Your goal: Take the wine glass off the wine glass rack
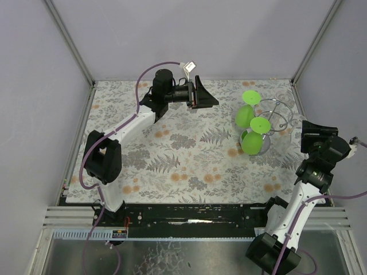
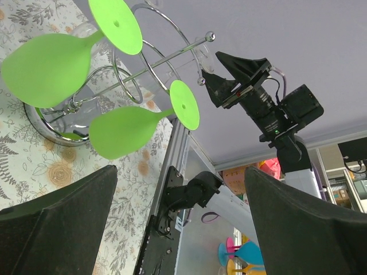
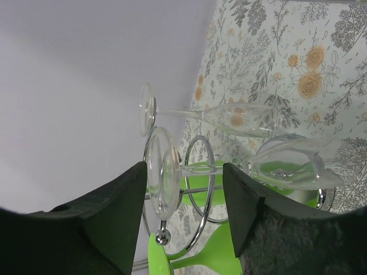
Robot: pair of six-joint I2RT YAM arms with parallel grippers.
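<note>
Right gripper (image 3: 184,166): jaws apart, nothing clamped. The clear wine glass (image 3: 287,166) hangs on the wine glass rack (image 2: 46,127) directly ahead of these jaws. Its stem runs across the gap between them and its foot is close to one finger (image 3: 114,223); contact cannot be confirmed from this angle. Left gripper (image 2: 180,167): jaws wide apart and empty. Two green glasses (image 2: 49,69) hang on the rack well ahead of it.

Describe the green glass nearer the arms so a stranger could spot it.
On the floral table, far right, stands a wire rack. Two green glasses hang there, foot up. Take the near glass, closer to the arms' bases than the far glass.
</note>
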